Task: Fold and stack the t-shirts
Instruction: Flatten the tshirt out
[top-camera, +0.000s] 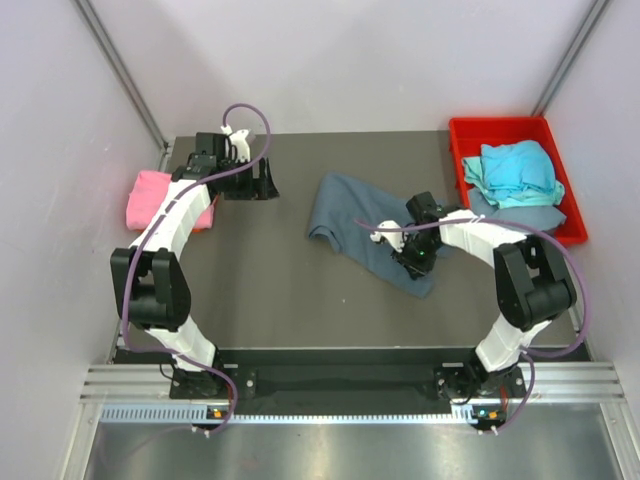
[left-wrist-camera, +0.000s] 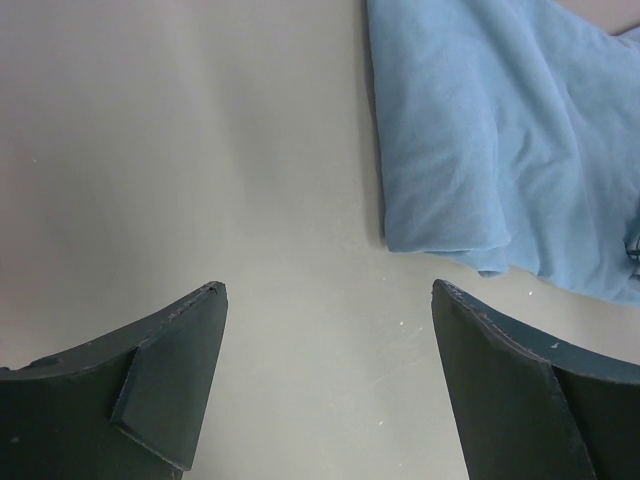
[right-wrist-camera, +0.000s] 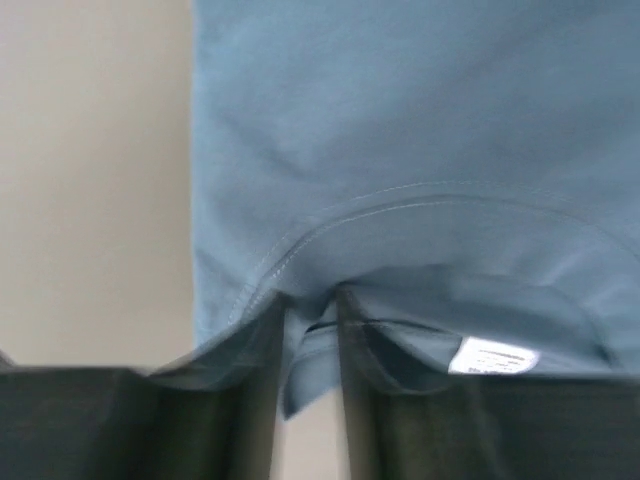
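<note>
A slate-blue t-shirt (top-camera: 360, 225) lies crumpled in the middle of the dark table. My right gripper (top-camera: 416, 262) is shut on its collar edge at the near right; the right wrist view shows the fabric (right-wrist-camera: 400, 160) pinched between the fingers, with a white label (right-wrist-camera: 492, 356) beside them. My left gripper (top-camera: 262, 186) is open and empty over bare table at the far left. In the left wrist view the shirt (left-wrist-camera: 500, 140) lies ahead and to the right of it. A folded pink t-shirt (top-camera: 152, 198) lies at the table's left edge, under the left arm.
A red bin (top-camera: 480, 132) at the far right holds a crumpled turquoise t-shirt (top-camera: 515, 172) on top of a grey-blue one (top-camera: 520, 214). White walls close in the table on the left, right and back.
</note>
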